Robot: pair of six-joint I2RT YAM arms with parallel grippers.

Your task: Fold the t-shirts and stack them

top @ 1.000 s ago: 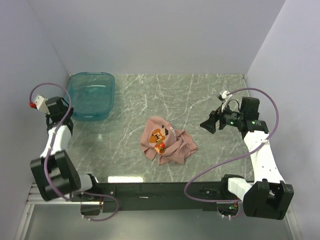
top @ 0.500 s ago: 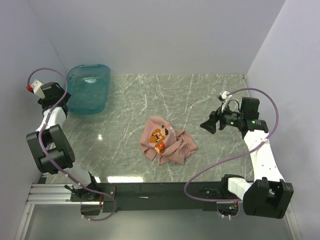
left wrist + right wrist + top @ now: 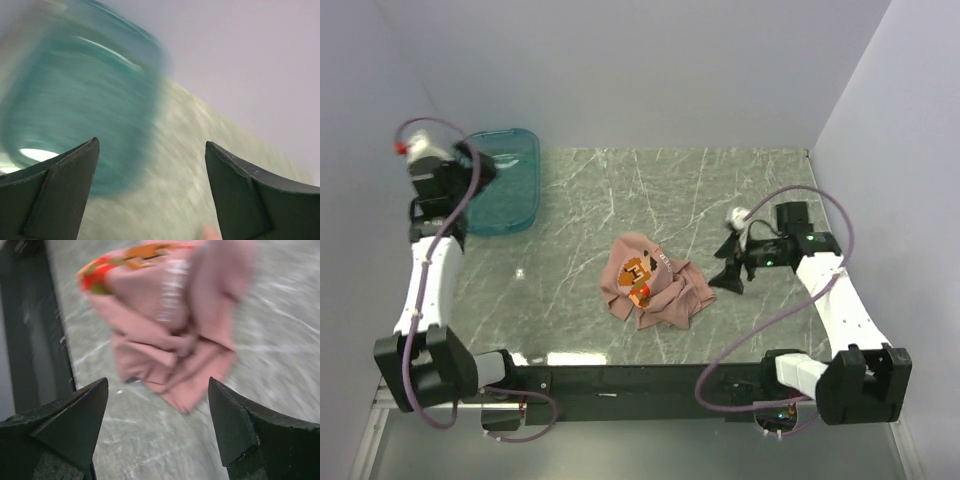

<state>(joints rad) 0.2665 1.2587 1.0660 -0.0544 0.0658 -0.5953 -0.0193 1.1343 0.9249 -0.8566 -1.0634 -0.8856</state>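
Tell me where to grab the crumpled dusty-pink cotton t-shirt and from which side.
Probably best to pinch the loose folds along the right edge of the dusty-pink cotton t-shirt, coming from the right with the open right gripper. It lies in a heap, and those layered folds stick out toward that gripper.

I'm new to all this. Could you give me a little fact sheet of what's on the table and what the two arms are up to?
Shirt: one dusty-pink t-shirt, crumpled and unfolded, mid-table
Bin: translucent teal bin, far-left corner of the table
Left gripper: open, holding nothing, by the bin
Right gripper: open, holding nothing, just right of the t-shirt and pointed at it
Folding: not yet begun
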